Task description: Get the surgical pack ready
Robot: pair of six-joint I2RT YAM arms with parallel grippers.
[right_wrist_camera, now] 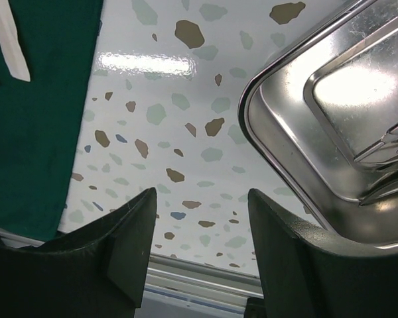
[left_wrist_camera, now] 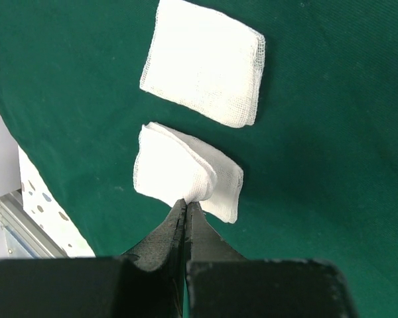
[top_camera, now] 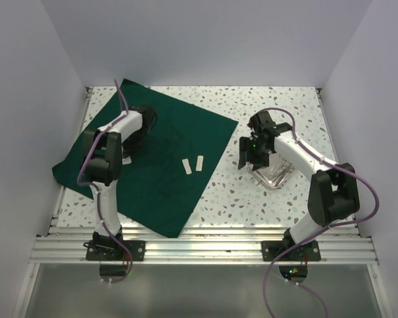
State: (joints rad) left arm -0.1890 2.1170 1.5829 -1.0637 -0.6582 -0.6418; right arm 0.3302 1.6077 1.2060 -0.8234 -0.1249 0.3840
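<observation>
Cloth [top_camera: 179,132] dark green, spread flat

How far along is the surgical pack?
Done: the green cloth lies spread, with two white strips and a gauze pad on it. In hand: the left gripper is shut on a second gauze pad. Remaining: the steel tray sits off the cloth, beside the open right gripper; nothing is wrapped.

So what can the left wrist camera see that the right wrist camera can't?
Only the left wrist: a far gauze square and a near gauze square pinched by the left hand. Only the right wrist: the steel tray, a white strip, the open right hand. Both: the dark green cloth, speckled table.
</observation>
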